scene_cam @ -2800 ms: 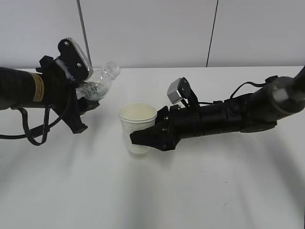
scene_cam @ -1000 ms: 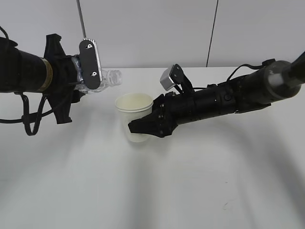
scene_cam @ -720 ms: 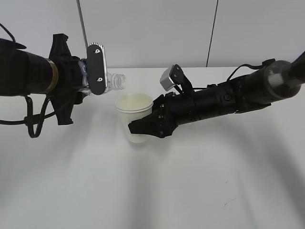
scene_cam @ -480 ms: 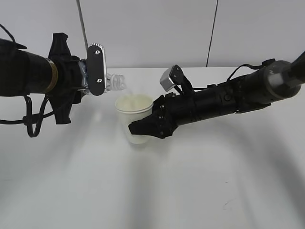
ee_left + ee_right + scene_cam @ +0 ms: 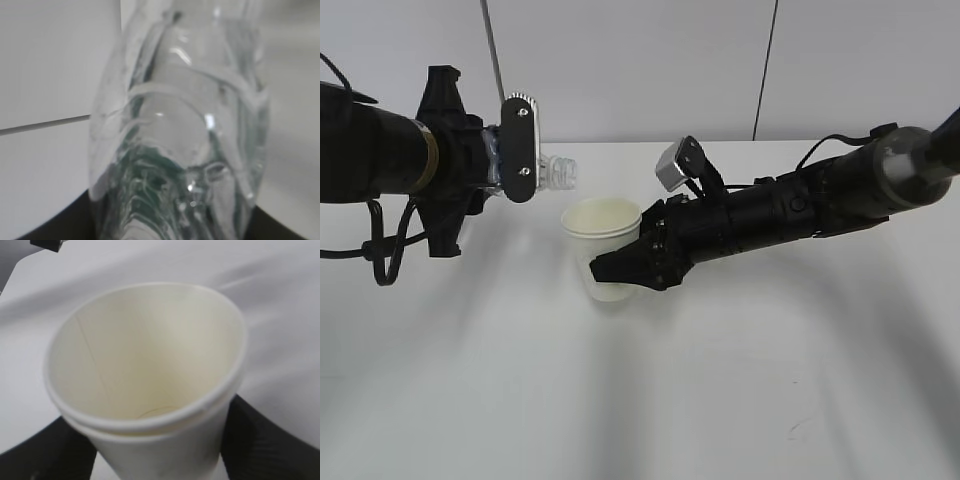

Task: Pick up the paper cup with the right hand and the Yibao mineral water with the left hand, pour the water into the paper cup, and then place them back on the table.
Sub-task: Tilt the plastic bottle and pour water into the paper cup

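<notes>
A plain white table point(image 5: 720, 400), marked by a small dark scuff point(image 5: 798, 428), is backed by pale wall panels point(image 5: 640, 70). The paper cup point(image 5: 605, 245) is gripped above it by the right hand point(image 5: 620, 268). The Yibao mineral water point(image 5: 552, 172), tipped horizontally just beside the cup's rim, is clamped in the left hand point(image 5: 510, 150).

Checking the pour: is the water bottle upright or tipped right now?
Tipped: the Yibao mineral water lies about level in the left hand, mouth beside the paper cup.
</notes>
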